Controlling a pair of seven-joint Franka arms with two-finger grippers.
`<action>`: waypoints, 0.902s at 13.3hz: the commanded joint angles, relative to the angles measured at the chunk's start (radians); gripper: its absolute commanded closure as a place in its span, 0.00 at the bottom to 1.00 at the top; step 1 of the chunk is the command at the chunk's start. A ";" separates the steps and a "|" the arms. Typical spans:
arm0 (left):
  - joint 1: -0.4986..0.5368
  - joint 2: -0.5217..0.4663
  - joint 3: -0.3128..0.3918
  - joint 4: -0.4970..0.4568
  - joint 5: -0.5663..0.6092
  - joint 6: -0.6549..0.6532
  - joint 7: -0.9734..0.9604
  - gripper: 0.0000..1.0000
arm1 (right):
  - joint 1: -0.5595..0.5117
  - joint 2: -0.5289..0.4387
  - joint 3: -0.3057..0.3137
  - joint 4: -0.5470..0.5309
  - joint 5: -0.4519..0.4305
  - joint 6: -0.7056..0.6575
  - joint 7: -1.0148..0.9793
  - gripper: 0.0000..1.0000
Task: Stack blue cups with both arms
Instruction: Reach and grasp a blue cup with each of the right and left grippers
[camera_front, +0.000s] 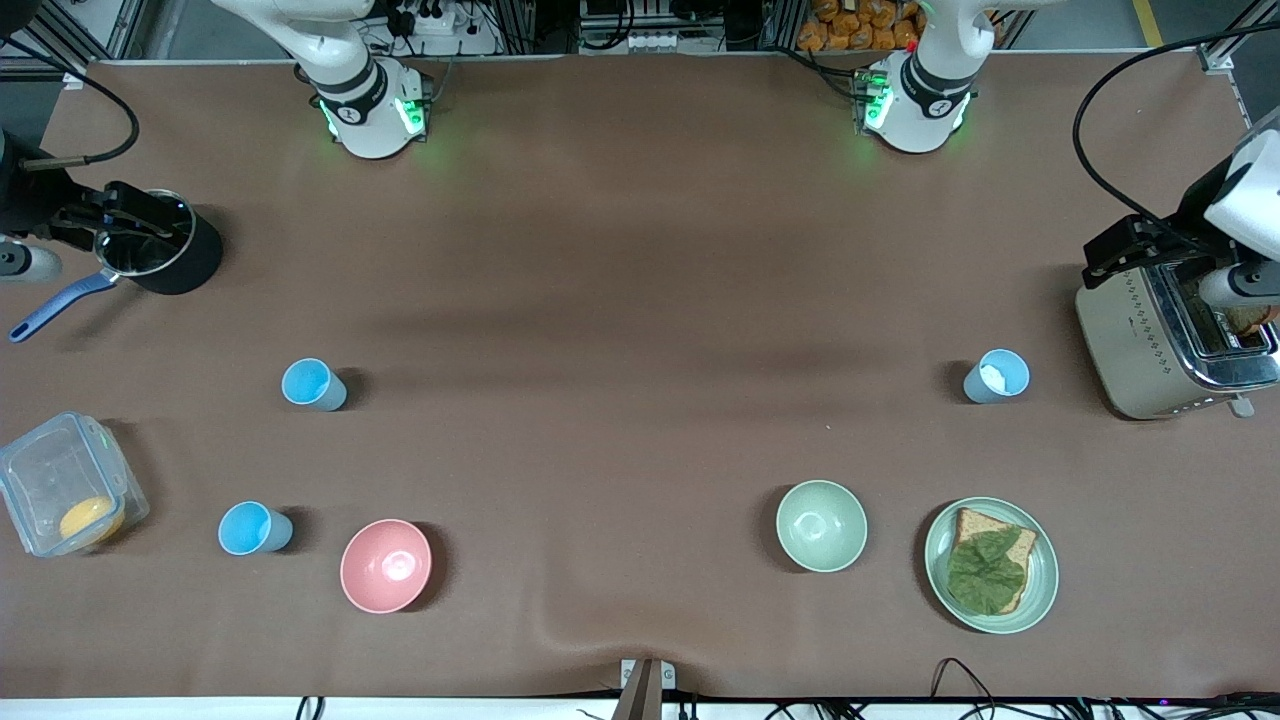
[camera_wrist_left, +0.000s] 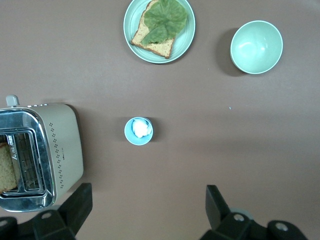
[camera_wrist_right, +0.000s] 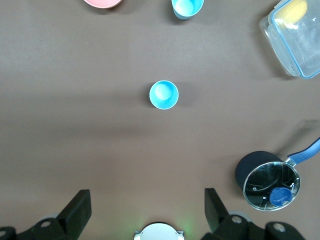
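Three blue cups stand upright on the brown table. One (camera_front: 313, 385) and a second nearer the camera (camera_front: 254, 528) are toward the right arm's end. The third (camera_front: 997, 377), with something white inside, is toward the left arm's end. Both arms rise out of the front view, but their hands are visible there. My left gripper (camera_wrist_left: 147, 210) is open and empty, high over the table, looking down on the third cup (camera_wrist_left: 138, 131). My right gripper (camera_wrist_right: 146, 210) is open and empty, high over its own base, looking down on the first cup (camera_wrist_right: 164, 94) and the second (camera_wrist_right: 187, 6).
A toaster (camera_front: 1170, 340) with my left arm over it, a plate with bread and lettuce (camera_front: 1040, 590) and a green bowl (camera_front: 821, 525) are at the left arm's end. A pink bowl (camera_front: 385, 565), clear container (camera_front: 65, 485) and black pot (camera_front: 165, 250) are at the right arm's end.
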 joint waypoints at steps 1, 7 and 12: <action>0.028 -0.010 -0.021 0.015 -0.018 -0.030 0.025 0.00 | 0.003 -0.005 0.005 -0.005 -0.018 0.002 -0.005 0.00; 0.031 0.062 -0.019 -0.056 -0.013 -0.012 0.026 0.00 | 0.006 0.036 0.005 -0.059 -0.018 0.072 -0.005 0.00; 0.071 0.038 -0.021 -0.433 -0.004 0.447 0.084 0.00 | -0.003 0.119 0.002 -0.208 -0.069 0.255 0.000 0.00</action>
